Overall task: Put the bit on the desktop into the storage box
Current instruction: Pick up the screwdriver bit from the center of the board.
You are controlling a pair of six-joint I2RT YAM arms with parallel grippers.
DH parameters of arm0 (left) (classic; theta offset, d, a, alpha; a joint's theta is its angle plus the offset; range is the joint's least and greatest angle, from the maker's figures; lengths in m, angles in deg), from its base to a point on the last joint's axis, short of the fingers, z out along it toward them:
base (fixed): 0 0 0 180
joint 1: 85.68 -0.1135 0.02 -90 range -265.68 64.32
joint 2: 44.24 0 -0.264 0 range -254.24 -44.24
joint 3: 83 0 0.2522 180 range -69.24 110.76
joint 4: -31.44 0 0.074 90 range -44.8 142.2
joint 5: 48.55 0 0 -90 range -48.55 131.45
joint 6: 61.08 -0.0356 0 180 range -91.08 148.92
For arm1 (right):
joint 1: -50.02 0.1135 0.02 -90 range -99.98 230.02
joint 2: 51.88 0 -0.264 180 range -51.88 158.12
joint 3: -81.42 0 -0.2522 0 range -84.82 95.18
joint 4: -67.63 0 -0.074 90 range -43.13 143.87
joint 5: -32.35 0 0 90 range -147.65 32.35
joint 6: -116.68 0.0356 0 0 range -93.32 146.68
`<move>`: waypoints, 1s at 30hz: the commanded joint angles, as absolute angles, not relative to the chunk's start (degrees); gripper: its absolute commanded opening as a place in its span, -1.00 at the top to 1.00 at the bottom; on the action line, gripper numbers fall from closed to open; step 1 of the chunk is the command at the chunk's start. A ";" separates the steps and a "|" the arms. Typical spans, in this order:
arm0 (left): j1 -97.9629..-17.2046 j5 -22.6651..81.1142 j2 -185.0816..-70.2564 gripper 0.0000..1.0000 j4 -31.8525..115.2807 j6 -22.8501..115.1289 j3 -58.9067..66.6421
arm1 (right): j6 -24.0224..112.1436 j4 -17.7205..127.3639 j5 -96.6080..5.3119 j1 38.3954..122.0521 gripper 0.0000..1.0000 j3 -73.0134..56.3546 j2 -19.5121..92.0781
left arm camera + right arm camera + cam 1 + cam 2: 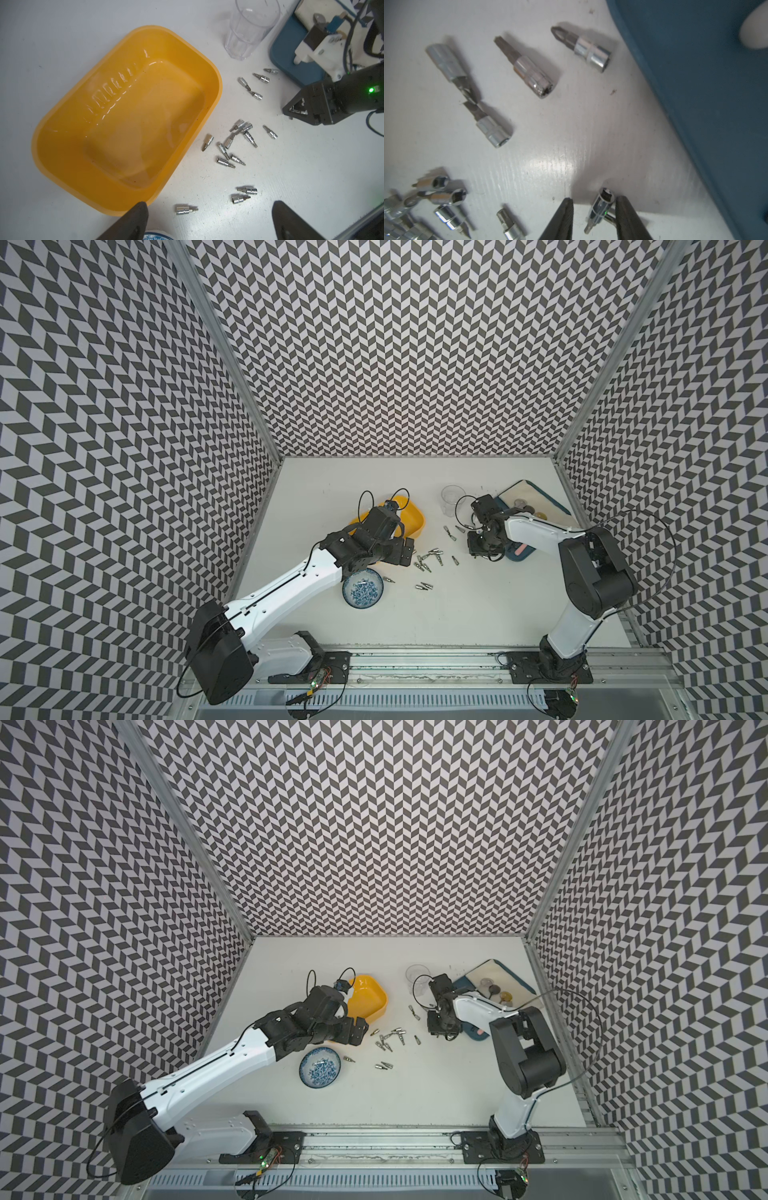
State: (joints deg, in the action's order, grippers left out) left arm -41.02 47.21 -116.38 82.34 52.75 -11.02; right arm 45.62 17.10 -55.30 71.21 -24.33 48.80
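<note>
Several small chrome bits [426, 558] [388, 1038] [234, 143] lie scattered on the white desktop [457, 605] to the right of the yellow storage box [409, 516] [370, 998] [124, 116], which holds nothing. My left gripper [406, 549] [209, 218] hovers open by the box's near corner, with a few bits on the desk between its wide-spread fingers. My right gripper [478, 552] [593, 200] is down at the desktop beside the blue board. One bit [601, 207] leans against one of its fingers, with a gap to the other finger.
A blue-and-white patterned bowl [362, 587] sits under the left forearm. A clear plastic cup [452, 499] [249, 27] stands behind the bits. The dark-blue board [536, 506] [706, 83], carrying small items, lies close to the right gripper. Patterned walls enclose the table.
</note>
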 commanded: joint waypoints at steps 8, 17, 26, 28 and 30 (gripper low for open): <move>-36.90 49.28 -116.05 -0.92 84.65 53.85 -9.97 | 44.79 18.52 -56.41 70.94 0.45 -25.05 50.40; -34.02 49.23 -116.61 -0.90 86.43 53.18 -9.70 | 44.20 18.54 -55.89 70.94 0.77 -24.47 51.04; -30.69 51.62 -118.42 -0.87 89.16 55.39 -9.81 | 42.64 17.30 -53.51 71.65 0.99 -20.23 49.30; -30.66 52.66 -116.86 -0.87 89.26 57.86 -10.63 | 42.24 16.16 -53.06 72.69 0.99 -16.46 47.92; -30.88 52.29 -114.85 -0.87 88.56 60.28 -12.03 | 41.91 14.76 -51.48 73.55 0.99 -12.22 47.44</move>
State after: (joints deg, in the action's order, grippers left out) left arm -30.92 50.82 -117.93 87.81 56.60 -11.24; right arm 43.15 14.74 -53.72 72.17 -17.49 49.72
